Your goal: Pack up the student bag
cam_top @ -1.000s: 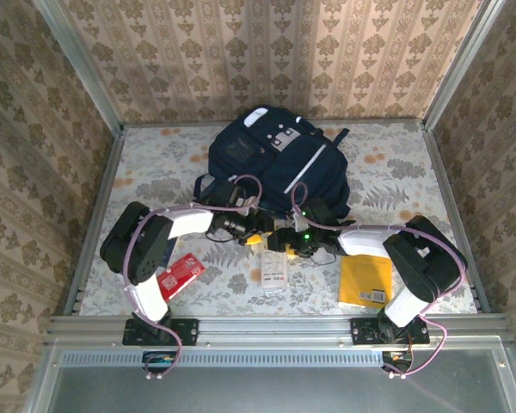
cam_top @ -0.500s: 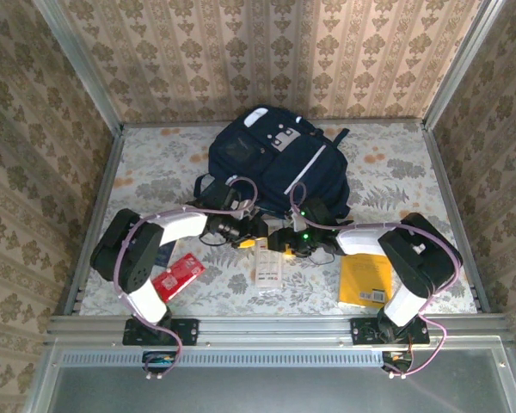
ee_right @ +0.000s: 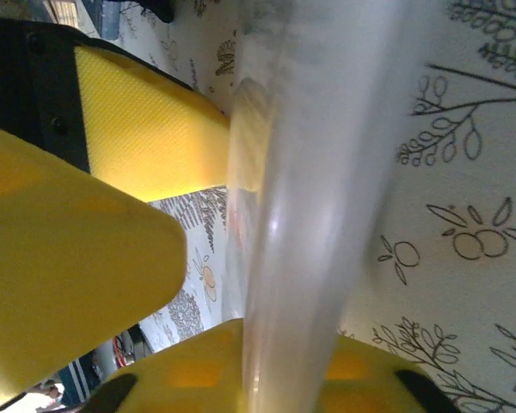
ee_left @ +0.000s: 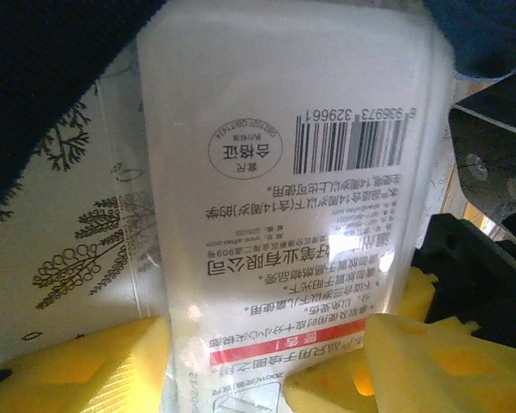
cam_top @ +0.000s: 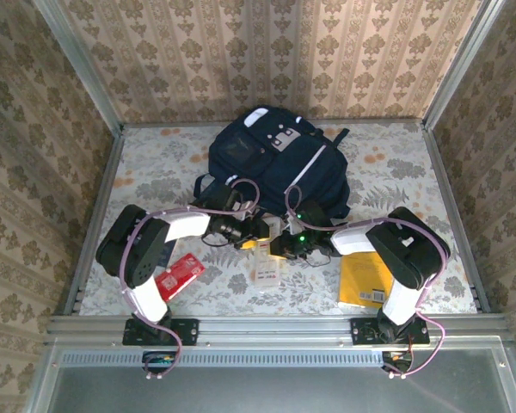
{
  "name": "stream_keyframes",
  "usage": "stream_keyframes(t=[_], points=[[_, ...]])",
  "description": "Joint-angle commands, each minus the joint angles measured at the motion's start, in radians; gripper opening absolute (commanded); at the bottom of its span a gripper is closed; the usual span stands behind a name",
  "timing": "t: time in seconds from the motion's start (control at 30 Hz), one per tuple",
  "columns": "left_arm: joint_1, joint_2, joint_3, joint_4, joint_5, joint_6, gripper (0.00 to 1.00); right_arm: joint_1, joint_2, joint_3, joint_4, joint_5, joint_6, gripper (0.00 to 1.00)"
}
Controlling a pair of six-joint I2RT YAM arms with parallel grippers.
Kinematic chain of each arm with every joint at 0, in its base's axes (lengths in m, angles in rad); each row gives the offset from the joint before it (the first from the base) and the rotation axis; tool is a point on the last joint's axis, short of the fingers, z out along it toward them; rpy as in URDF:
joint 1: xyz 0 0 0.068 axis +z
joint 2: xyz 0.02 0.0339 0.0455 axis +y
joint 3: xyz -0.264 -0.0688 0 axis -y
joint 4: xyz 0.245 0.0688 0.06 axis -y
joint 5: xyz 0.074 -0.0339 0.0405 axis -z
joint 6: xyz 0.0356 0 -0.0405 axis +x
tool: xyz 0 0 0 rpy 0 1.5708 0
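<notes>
The student bag (cam_top: 275, 162), dark navy with a white stripe, lies at the back middle of the table. Just in front of it my two grippers meet over a clear plastic packet (cam_top: 267, 267) with a printed label. In the left wrist view the packet (ee_left: 284, 172) spans the space between my yellow fingers (ee_left: 77, 366), and my left gripper (ee_left: 258, 344) is still part open across its width. My right gripper (ee_right: 208, 297) is shut on the packet's thin edge (ee_right: 327, 172), seen edge-on. From above, the left gripper (cam_top: 256, 234) and right gripper (cam_top: 280, 241) almost touch.
A red packet (cam_top: 180, 275) lies near the left arm at the front left. A yellow book (cam_top: 365, 280) lies at the front right beside the right arm. The flowered tablecloth (cam_top: 155, 168) has free room left and right of the bag. Metal rails edge the table.
My right gripper has shifted left against the left one and its jaws have closed on the packet. The packet's top end has moved slightly left. The left arm's elbow shifted a little.
</notes>
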Motion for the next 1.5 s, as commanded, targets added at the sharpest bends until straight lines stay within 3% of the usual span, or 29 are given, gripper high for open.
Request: stream_keyframes(t=[0.0, 0.17, 0.47, 0.67, 0.8, 0.9, 1.13, 1.47], points=[[0.017, -0.062, -0.018, -0.007, 0.018, -0.007, 0.63, 0.004, -0.027, 0.006, 0.001, -0.02, -0.012, 0.09], [0.064, -0.207, 0.007, -0.138, 0.003, 0.044, 0.67, 0.001, -0.157, 0.0, -0.099, -0.023, -0.078, 0.05], [0.124, -0.425, 0.084, -0.284, 0.094, 0.169, 0.73, -0.002, -0.487, 0.006, -0.184, -0.103, -0.158, 0.0], [0.133, -0.482, 0.054, -0.026, 0.324, 0.105, 0.72, -0.002, -0.582, 0.021, -0.169, -0.171, -0.188, 0.0], [0.128, -0.503, 0.044, 0.09, 0.408, 0.067, 0.66, -0.002, -0.581, 0.015, -0.137, -0.192, -0.158, 0.0], [0.106, -0.494, 0.035, 0.172, 0.46, 0.03, 0.63, -0.002, -0.579, 0.001, -0.084, -0.218, -0.127, 0.0], [0.044, -0.467, 0.045, 0.171, 0.498, 0.059, 0.59, 0.0, -0.594, -0.036, 0.087, -0.262, -0.026, 0.0], [0.042, -0.472, 0.04, 0.3, 0.509, -0.019, 0.03, 0.001, -0.615, -0.043, 0.026, -0.207, -0.065, 0.01]])
